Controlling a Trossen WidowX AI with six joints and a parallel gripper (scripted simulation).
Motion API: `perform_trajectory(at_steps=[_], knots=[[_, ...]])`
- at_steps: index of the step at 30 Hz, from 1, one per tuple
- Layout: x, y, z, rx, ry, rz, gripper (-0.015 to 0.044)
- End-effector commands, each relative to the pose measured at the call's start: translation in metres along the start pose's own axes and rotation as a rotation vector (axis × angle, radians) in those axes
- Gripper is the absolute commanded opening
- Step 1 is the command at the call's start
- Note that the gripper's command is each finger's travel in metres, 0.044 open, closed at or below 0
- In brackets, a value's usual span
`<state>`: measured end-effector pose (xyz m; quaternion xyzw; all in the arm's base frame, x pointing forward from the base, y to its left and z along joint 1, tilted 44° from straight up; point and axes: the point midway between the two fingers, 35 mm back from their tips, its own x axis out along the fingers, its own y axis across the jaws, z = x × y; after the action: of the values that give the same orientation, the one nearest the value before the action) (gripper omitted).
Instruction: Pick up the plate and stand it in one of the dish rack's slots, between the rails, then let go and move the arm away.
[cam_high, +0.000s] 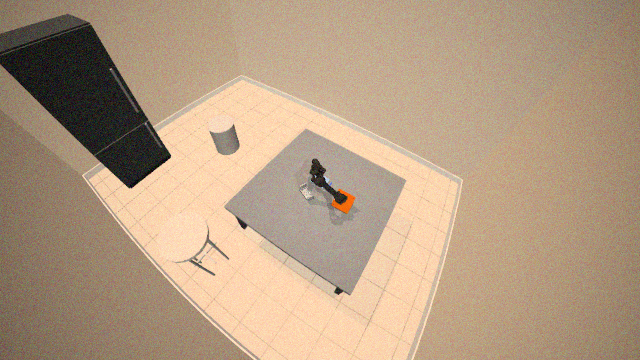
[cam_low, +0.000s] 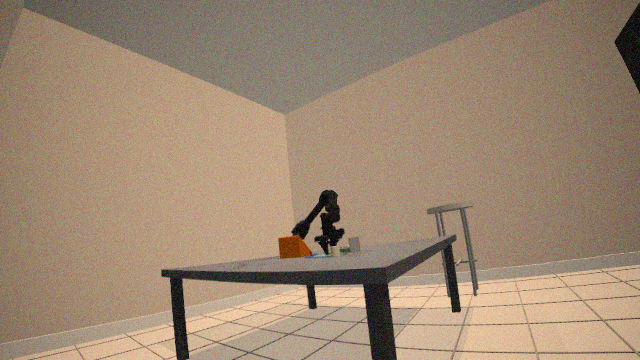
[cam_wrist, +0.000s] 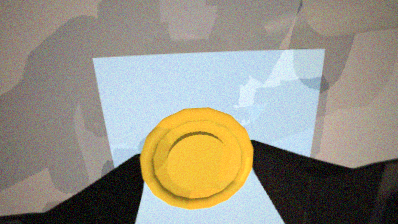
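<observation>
The yellow round plate (cam_wrist: 198, 116) lies flat on the light blue square (cam_wrist: 145, 85) in the wrist view. My gripper (cam_wrist: 196, 153) (cam_low: 327, 249) points down at table height, with its black fingers against opposite sides of the plate's rim; it looks shut on the plate. The fingertips are partly hidden by the rim. The arm hides the plate in the top view. The pale dish rack (cam_high: 306, 192) stands on the table beside the arm, out of the wrist view. Its slots and rails are too small to make out.
The arm's base is on an orange block (cam_high: 345, 207) (cam_low: 294, 247). A small cream cylinder (cam_low: 335, 251) stands close to the gripper. A grey upright block or panel (cam_low: 354, 244) shows farther right. The grey table (cam_high: 320, 250) holds these things.
</observation>
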<state>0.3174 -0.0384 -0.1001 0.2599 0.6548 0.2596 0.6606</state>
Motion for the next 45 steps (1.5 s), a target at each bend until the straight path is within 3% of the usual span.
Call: perform_trajectory(at_steps=[1,12,45], knots=[[0.0,0.0,0.0,0.004,-0.001,0.002,0.0283],[-0.042,-0.005,0.009,0.005,-0.002,-0.006,0.0],[-0.172,-0.01,0.017,0.005,0.0,-0.005,0.0]])
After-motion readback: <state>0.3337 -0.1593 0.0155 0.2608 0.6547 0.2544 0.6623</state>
